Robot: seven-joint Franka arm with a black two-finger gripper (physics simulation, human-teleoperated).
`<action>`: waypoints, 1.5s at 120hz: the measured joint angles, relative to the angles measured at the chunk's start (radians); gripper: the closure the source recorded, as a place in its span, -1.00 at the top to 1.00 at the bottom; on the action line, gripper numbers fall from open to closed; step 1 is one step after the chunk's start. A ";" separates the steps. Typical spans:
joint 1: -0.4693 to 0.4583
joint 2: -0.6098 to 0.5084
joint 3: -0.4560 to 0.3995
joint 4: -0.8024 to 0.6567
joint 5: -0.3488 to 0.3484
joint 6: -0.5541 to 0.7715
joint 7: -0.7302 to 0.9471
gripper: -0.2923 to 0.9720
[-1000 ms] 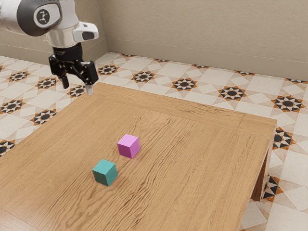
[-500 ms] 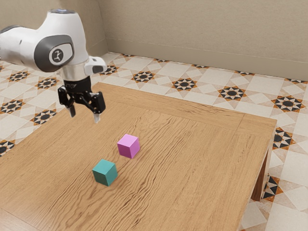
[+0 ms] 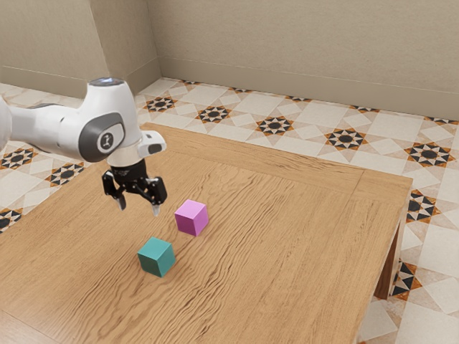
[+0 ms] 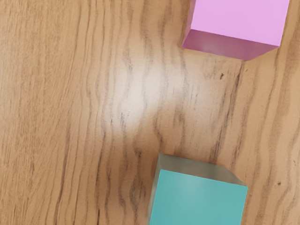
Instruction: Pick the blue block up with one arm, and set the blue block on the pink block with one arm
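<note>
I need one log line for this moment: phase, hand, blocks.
phase: pre-grasp | hand: open, empty, above table | teal block: on table, untouched | pink block: on table, apart from teal block

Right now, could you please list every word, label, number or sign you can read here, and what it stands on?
None can be read as text.
A round dark badge on the arm shows a white symbol, no letters.
The blue block and pink block have plain faces; the table shows only wood grain.
</note>
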 joint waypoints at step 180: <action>-0.013 0.038 -0.035 -0.244 -0.119 0.348 0.198 0.54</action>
